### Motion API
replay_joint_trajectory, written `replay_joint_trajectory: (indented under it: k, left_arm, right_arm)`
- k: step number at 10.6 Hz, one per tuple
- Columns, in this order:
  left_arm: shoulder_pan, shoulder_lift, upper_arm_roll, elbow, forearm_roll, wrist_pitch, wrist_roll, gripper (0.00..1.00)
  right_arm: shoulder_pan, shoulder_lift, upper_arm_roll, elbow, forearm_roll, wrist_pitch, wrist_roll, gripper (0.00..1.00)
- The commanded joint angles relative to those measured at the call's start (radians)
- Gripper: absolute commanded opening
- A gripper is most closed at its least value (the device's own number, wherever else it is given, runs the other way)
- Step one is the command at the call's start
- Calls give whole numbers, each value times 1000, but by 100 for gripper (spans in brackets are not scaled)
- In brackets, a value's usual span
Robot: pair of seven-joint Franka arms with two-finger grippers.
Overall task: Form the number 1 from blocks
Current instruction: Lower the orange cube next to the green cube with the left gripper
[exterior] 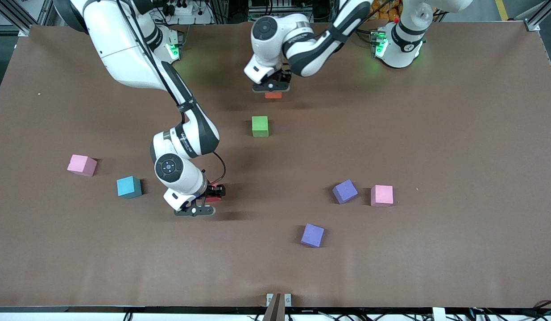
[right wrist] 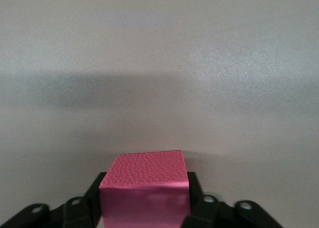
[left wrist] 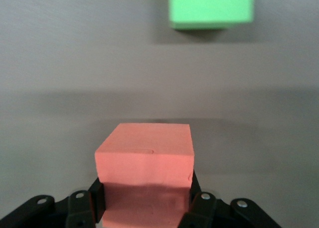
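My left gripper (exterior: 271, 89) (left wrist: 147, 200) is shut on an orange block (exterior: 273, 95) (left wrist: 144, 153), low over the table; I cannot tell whether the block touches it. A green block (exterior: 260, 126) (left wrist: 211, 7) lies just nearer the front camera than that. My right gripper (exterior: 211, 193) (right wrist: 144, 203) is down at the table, its fingers closing on a red block (exterior: 215, 199) (right wrist: 145, 175).
Loose blocks lie on the brown table (exterior: 436, 133): pink (exterior: 82, 165) and light blue (exterior: 129, 187) toward the right arm's end, a purple (exterior: 345, 191) beside a pink (exterior: 382, 195) toward the left arm's end, and another purple (exterior: 312, 235) nearest the front camera.
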Motion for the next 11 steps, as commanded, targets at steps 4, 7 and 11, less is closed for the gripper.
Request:
replay_joint_trajectory:
  k: [4, 7, 11]
  left_arm:
    - [-101, 197, 121, 275, 24, -115, 4, 0]
    - [-100, 197, 141, 282, 24, -113, 54, 0]
    - [-100, 207, 151, 283, 22, -113, 74, 0]
  right_arm:
    - [-45, -36, -10, 23, 0, -92, -105, 0]
    - [-90, -132, -11, 44, -2, -187, -108, 0]
    - [-139, -214, -13, 46, -5, -255, -111, 0]
